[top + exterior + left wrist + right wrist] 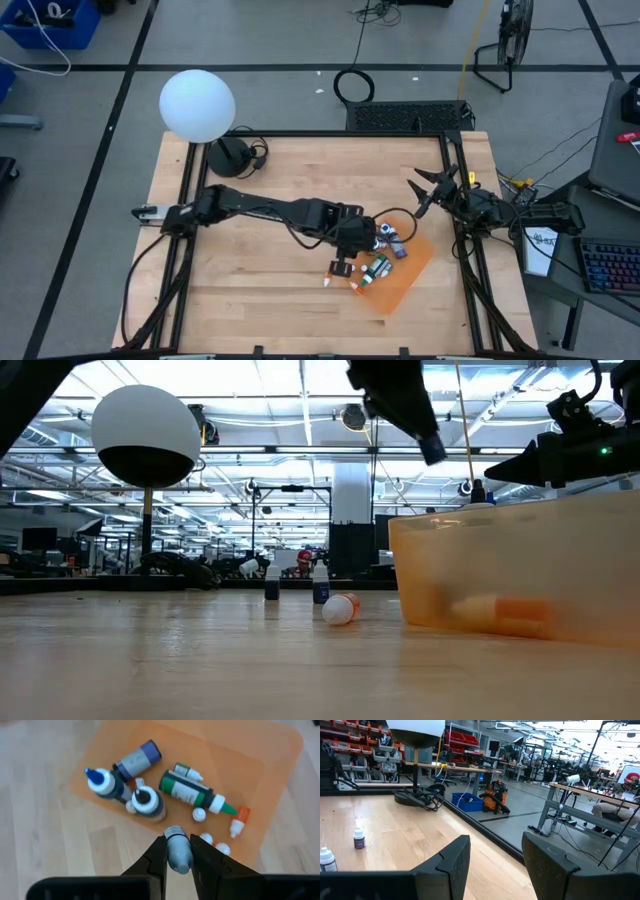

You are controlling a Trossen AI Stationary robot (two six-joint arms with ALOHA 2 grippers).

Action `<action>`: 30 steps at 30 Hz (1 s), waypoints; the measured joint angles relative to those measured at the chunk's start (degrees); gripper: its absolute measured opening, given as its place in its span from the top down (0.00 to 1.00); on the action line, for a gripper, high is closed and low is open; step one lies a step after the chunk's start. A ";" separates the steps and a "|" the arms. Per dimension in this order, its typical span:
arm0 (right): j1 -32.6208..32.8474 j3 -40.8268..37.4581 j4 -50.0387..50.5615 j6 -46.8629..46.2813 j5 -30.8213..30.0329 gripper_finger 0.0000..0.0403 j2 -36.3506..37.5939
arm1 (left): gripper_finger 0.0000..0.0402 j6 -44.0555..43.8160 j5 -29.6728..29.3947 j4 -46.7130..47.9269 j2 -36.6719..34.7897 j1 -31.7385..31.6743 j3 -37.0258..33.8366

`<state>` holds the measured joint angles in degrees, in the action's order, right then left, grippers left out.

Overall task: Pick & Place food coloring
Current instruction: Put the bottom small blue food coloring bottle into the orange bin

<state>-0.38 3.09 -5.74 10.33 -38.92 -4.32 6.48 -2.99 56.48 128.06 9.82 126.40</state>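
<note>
Closest to your left wrist camera, the left gripper has its fingers pinched on a small grey-capped bottle, carried above the near edge of the orange bin, likely so you can set it down with the rest. Moving rightward in that bin, the food coloring lies clustered: a blue-topped and a white-topped dark bottle upright, a purple one and a green one on their sides, tiny whitish ones beside them. Far right, your right gripper waits by the table edge, fingers spread and empty.
</note>
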 joint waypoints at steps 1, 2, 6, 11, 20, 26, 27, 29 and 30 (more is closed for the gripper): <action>0.00 0.00 0.00 -0.02 0.00 0.59 0.00 | 0.85 0.40 0.23 -0.14 0.92 -0.04 0.80; 0.00 -0.02 0.00 -0.02 0.00 0.59 0.02 | 0.85 0.58 0.69 -0.29 1.69 -0.04 1.47; 0.00 0.00 0.00 0.00 -0.02 0.59 0.01 | 0.85 1.22 3.78 -1.85 4.33 -0.04 2.51; -0.02 -0.01 0.00 -0.02 0.00 0.59 0.00 | 0.85 1.41 4.68 -4.52 6.52 0.11 2.54; -0.02 0.00 -0.01 0.00 0.00 0.59 0.02 | 0.85 0.86 5.99 -5.33 11.01 0.28 2.54; 0.00 -0.02 0.00 -0.02 0.00 0.59 0.02 | 0.85 -1.25 4.41 -3.91 11.53 0.20 0.72; 0.00 -0.01 0.00 -0.02 -0.02 0.59 0.00 | 0.85 -1.81 4.26 -3.35 11.53 0.12 0.54; -0.01 -0.01 -0.02 -0.02 -0.01 0.59 0.02 | 0.85 -2.72 4.18 -2.25 11.51 -0.07 0.53; -0.02 0.00 -0.01 -0.02 0.00 0.59 0.01 | 0.85 -2.77 3.97 -2.01 11.51 -0.11 0.53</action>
<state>-0.40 3.09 -5.75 10.31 -38.92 -4.31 3.71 0.98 54.47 139.57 9.72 126.93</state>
